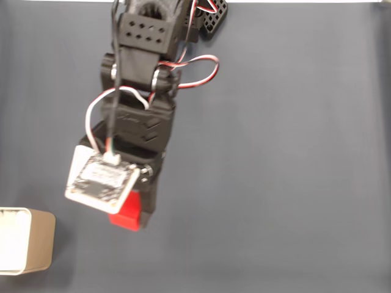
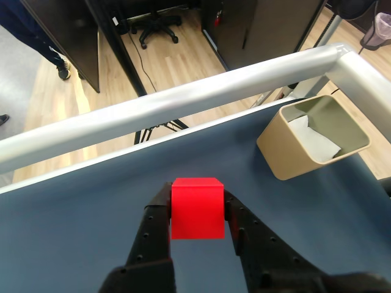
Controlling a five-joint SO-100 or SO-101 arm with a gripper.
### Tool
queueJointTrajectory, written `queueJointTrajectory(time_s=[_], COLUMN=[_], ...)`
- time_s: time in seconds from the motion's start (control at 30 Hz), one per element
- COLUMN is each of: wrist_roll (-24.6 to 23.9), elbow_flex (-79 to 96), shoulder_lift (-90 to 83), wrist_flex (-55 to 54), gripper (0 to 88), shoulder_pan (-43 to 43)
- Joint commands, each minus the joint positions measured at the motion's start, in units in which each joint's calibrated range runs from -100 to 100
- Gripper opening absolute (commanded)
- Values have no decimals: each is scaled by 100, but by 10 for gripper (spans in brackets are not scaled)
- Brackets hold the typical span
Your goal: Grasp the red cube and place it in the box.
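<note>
A dark blue-grey table mat [image 1: 287,159] covers the work surface, and in the wrist view its far edge runs along a thick silver rail [image 2: 183,104], with a wooden floor [image 2: 165,58] and the wheeled base of an office chair [image 2: 156,27] beyond. The black arm [image 1: 143,79] reaches down from the top of the fixed view, with red, white and black wires looping beside it and a white camera board [image 1: 101,180] mounted near its wrist. The box [image 2: 308,137], tan with rounded corners and a pale lining, stands on the mat at the upper right of the wrist view; in the fixed view it sits at the lower left corner [image 1: 36,241], near the arm's tip but apart from it. The gripper [image 2: 197,210] is clenched on the red cube [image 2: 197,207], one black finger pressed against each side face. In the fixed view the cube [image 1: 125,213] shows just below the camera board.
</note>
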Motion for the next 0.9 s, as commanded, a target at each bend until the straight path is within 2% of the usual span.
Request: queueJointTrajectory(time_s=[0.0, 0.87], wrist_roll=[68, 166], elbow_flex=[-673, -2708], shoulder_lift=[144, 1747], wrist_flex=[14, -35], gripper=[3, 3], shoulder_pan=[260, 1140])
